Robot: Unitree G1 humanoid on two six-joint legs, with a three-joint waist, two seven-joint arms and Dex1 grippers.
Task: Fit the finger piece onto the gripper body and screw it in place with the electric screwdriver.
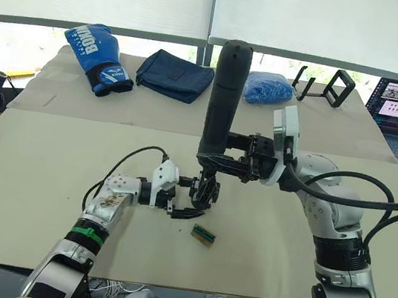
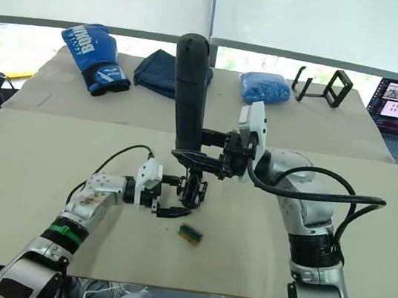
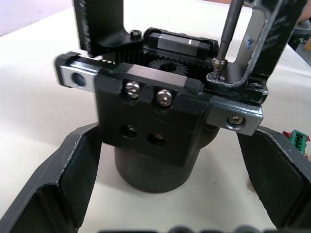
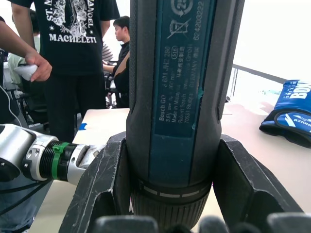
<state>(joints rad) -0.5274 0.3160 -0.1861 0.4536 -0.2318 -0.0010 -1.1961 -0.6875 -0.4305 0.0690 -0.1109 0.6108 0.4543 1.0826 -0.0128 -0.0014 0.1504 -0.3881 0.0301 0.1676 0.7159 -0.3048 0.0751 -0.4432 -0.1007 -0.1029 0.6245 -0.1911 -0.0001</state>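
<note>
With the right gripper (image 4: 165,194) clamped on the upright electric screwdriver (image 1: 223,100), keep its bit plumb on the screw (image 3: 217,64); the left gripper (image 3: 170,170), spread wide about the gripper body (image 3: 155,126) near the middle of the table, should steady it.

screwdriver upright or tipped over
Upright: the electric screwdriver stands near vertical in the right gripper, its bit down on a screw on the gripper body.

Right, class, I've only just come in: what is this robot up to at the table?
The right gripper holds the electric screwdriver upright, its bit on a screw of the gripper body. The left gripper sits around that body's base, fingers either side. A small green block lies beside it on the table.
</note>
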